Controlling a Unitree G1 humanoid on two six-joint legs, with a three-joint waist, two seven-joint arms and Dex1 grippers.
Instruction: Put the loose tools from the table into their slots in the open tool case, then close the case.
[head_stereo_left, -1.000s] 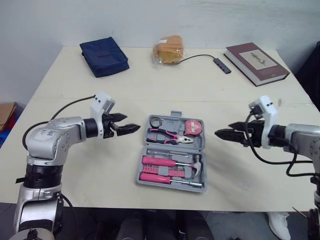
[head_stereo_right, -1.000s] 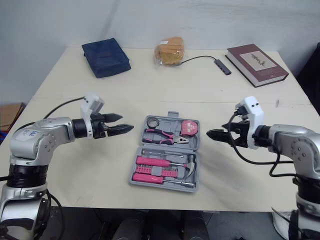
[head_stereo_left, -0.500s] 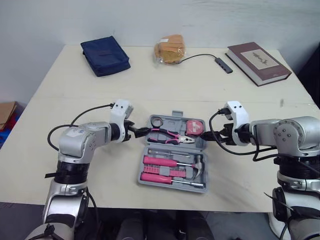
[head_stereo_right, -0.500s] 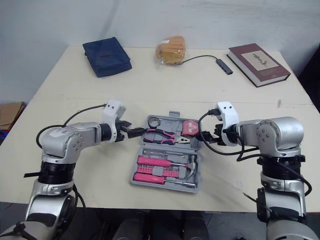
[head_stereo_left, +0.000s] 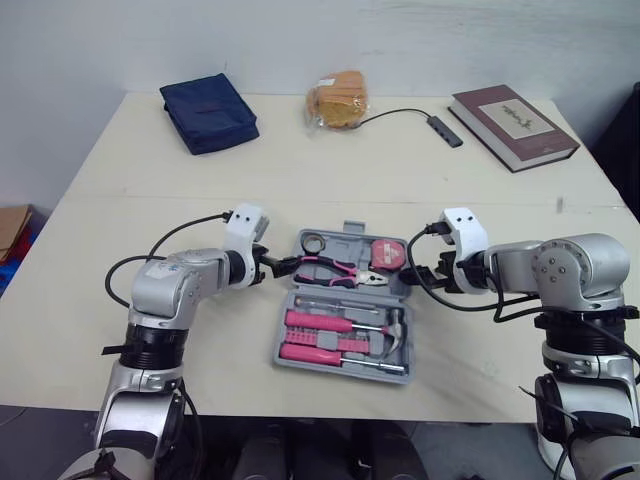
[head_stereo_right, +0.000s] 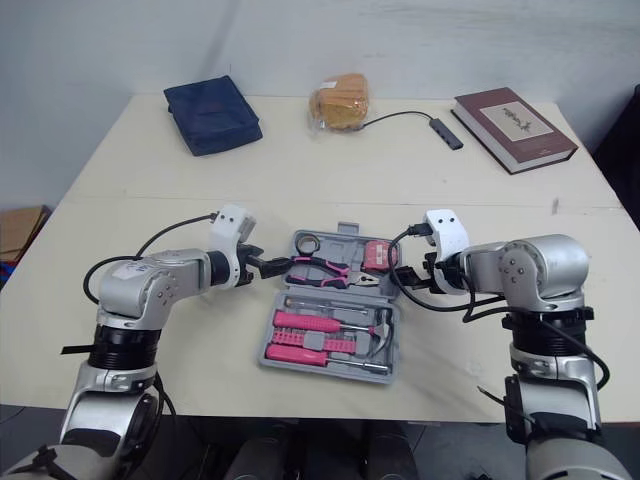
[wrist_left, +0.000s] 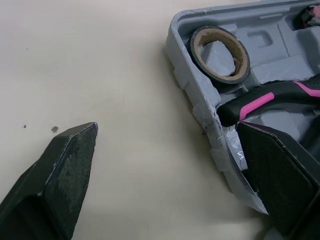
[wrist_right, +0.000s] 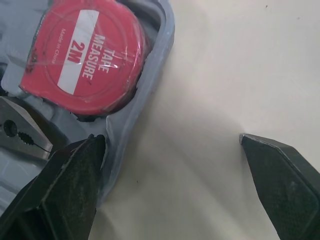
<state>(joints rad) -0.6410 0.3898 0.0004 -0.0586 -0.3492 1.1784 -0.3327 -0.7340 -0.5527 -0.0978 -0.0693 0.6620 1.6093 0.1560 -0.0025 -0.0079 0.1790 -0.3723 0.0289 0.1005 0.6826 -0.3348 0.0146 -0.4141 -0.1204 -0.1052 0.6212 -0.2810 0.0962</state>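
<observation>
1. Nearest: the near half of the tool case (head_stereo_left: 352, 228) lies open and flat at mid-surface, with the hammer (head_stereo_left: 395, 330) and pink screwdrivers (head_stereo_left: 320, 323) seated in their slots.
2. Far half of the case: tape roll (wrist_left: 218, 47), pliers (head_stereo_left: 342, 270) and tape measure (wrist_right: 85, 55) all sit in their recesses. Loading looks done; closing is what's left.
3. Change: a second ago both arms hung well out to the sides of the case. Now both have swung in to the far half's side walls, the right one a bit closer than half a second ago.
4. Left tool (head_stereo_left: 283, 265): spread wide and holding nothing. It straddles the case's left wall, one finger over the bare surface (head_stereo_left: 200, 330) and the other over the tray by the pliers handle.
5. Right tool (head_stereo_left: 412, 272): also spread wide and empty, straddling the right wall just beside the tape measure.
6. Pose: both forearms are low, elbows out, tips aimed at each other across the case. This is likely a setup to pinch the far half and fold it shut.
7. Far edge: blue pouch (head_stereo_left: 208, 112), bagged bread (head_stereo_left: 338, 100), cabled hub (head_stereo_left: 443, 129) and book (head_stereo_left: 512, 125), all well apart from the case.
</observation>
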